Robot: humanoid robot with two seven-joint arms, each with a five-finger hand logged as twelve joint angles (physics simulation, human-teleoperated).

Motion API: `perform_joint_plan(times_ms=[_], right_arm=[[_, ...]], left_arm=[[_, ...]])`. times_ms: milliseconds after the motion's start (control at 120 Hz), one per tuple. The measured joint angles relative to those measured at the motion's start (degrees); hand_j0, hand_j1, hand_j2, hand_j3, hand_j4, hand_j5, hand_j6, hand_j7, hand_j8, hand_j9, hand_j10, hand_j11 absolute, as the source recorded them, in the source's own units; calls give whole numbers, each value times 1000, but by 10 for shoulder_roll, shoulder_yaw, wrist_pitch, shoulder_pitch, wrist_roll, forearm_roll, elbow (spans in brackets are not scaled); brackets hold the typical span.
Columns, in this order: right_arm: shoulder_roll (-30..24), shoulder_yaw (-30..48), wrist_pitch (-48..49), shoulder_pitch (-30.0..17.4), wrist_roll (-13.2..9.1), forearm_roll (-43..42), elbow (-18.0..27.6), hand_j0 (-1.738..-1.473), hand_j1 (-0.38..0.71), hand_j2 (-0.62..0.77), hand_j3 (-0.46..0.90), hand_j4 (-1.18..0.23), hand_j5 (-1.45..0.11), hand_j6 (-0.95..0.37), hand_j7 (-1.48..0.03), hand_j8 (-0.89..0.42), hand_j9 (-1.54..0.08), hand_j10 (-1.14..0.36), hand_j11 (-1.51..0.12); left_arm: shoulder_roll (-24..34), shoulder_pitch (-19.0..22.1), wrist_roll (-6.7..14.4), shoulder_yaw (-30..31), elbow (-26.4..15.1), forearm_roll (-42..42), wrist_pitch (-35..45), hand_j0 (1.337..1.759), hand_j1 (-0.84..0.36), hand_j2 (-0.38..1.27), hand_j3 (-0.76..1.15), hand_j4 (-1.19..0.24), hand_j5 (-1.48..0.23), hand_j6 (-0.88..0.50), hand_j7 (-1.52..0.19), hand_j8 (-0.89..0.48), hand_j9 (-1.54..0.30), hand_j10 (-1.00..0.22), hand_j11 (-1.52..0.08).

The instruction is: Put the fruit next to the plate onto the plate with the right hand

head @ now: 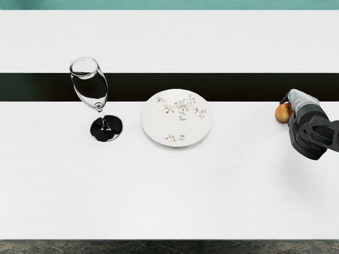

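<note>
While the round red-and-yellow fruit [282, 112] lies on the white surface [169, 180] at three o'clock from the white floral ceramic plate [176, 117], well apart, the right hand [308, 126] sits against its three-o'clock side; whether it grips cannot be told.

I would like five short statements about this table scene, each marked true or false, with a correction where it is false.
1. The fruit lies on the plate. False: it lies on the table, to the right of the plate and apart from it.
2. The wine glass stands left of the plate. True.
3. The plate is plain white. False: it bears a flower pattern.
4. The right hand is close beside the fruit. True.
5. Both hands are in view. False: only the right hand shows, at the picture's right edge.
</note>
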Motion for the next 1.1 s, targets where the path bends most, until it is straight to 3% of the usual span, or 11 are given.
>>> perform_joint_plan(times_ms=[225,500,750,1100], right_arm=[[1,0,5,1,-1,0,0,-1656,235,-49,-1,-514,-656,-466,-660,-516,-654,-516,-653],[0,1,10,3,0,-2,1,-1655,253,73,-1,-557,-747,-460,-749,-572,-748,-579,-747],[0,3,15,6,0,-2,7,-1653,259,83,0,-542,-804,-432,-802,-544,-806,-618,-805],[-25,15,21,19,0,0,55,-1653,263,83,0,-522,-830,-417,-820,-526,-834,-622,-834]], left_arm=[[0,1,0,-1,0,0,0,1658,349,0,0,0,0,0,0,0,0,0,0],[0,1,0,0,0,0,0,1658,349,0,0,0,0,0,0,0,0,0,0],[0,1,0,0,0,0,0,1658,349,0,0,0,0,0,0,0,0,0,0],[0,1,0,0,0,0,0,1658,349,0,0,0,0,0,0,0,0,0,0]])
